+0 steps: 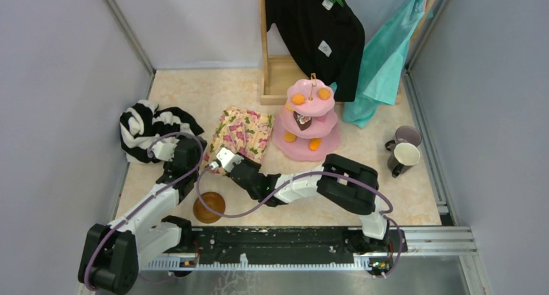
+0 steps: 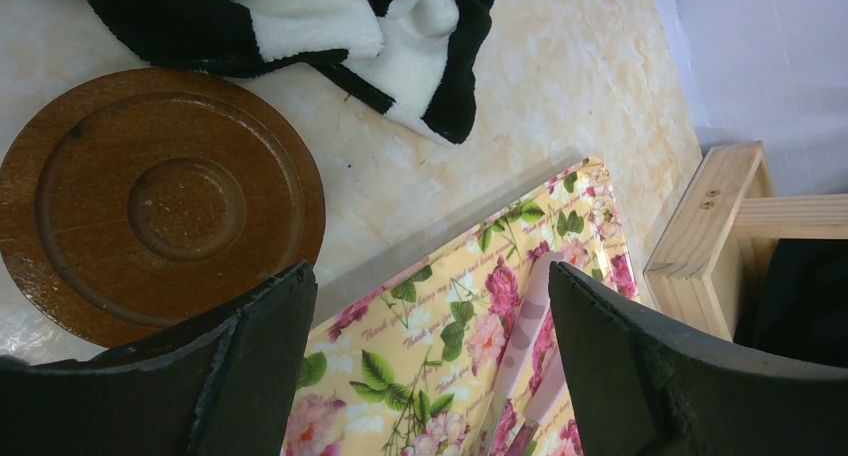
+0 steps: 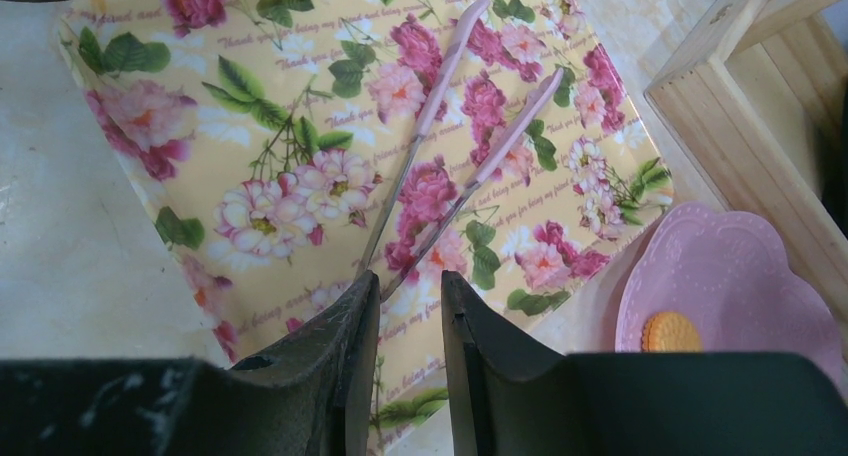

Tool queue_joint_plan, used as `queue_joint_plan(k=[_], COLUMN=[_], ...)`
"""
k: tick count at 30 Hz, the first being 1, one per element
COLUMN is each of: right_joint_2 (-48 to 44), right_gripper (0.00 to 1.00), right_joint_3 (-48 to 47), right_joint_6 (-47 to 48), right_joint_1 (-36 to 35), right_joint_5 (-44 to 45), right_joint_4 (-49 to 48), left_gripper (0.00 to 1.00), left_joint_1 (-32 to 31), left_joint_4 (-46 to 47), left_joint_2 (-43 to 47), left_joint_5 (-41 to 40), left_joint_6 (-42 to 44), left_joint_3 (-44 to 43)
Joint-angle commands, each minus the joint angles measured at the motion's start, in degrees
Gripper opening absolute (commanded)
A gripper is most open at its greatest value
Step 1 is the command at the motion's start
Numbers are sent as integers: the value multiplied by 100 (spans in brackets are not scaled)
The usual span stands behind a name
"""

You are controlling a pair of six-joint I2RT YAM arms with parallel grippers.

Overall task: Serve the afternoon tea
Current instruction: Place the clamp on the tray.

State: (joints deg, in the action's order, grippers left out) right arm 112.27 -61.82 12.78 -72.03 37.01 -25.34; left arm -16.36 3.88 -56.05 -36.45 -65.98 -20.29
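Right wrist view: right pincer (image 3: 408, 286) is hovering narrowly parted, empty, over two pink-handled utensils (image 3: 432, 101) on the floral tray (image 3: 200, 156). Left pincer (image 2: 430, 276) is standing spread beside the brown saucer (image 2: 160, 201). Risk: a closing pincer snagging the tray, tugging it into the adjacent pink cake stand (image 3: 720, 276).

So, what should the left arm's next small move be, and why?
Probably shift the left gripper sideways and down onto the rim of the brown saucer. Its jaws stand wide open and empty over the edge of the floral-print tray, while the saucer lies bare on the table just beside it, so a short move should bring the rim between the fingers.
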Motion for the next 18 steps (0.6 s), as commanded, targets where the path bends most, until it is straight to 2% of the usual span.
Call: queue_joint_plan(k=[1, 7, 15, 17, 18], right_joint_2=[-231, -649, -1066, -1092, -1082], right_gripper=[29, 28, 18, 21, 23], right_joint_3=[35, 44, -57, -109, -262], right_joint_6=[-196, -682, -1627, -1885, -1993], right_joint_1=[-48, 37, 35, 40, 79], right_joint_5=[189, 374, 763, 828, 606], right_joint_4=[-222, 98, 787, 1000, 1430], left_gripper=[91, 91, 95, 97, 97], left_joint_1=[-14, -10, -11, -14, -8], left_joint_4=[48, 248, 435, 438, 438], left_joint_2=[25, -48, -210, -242, -259], left_joint_5=[-31, 91, 427, 493, 525], left_joint_6=[62, 387, 680, 769, 828], left_joint_3=[0, -93, -305, -388, -440])
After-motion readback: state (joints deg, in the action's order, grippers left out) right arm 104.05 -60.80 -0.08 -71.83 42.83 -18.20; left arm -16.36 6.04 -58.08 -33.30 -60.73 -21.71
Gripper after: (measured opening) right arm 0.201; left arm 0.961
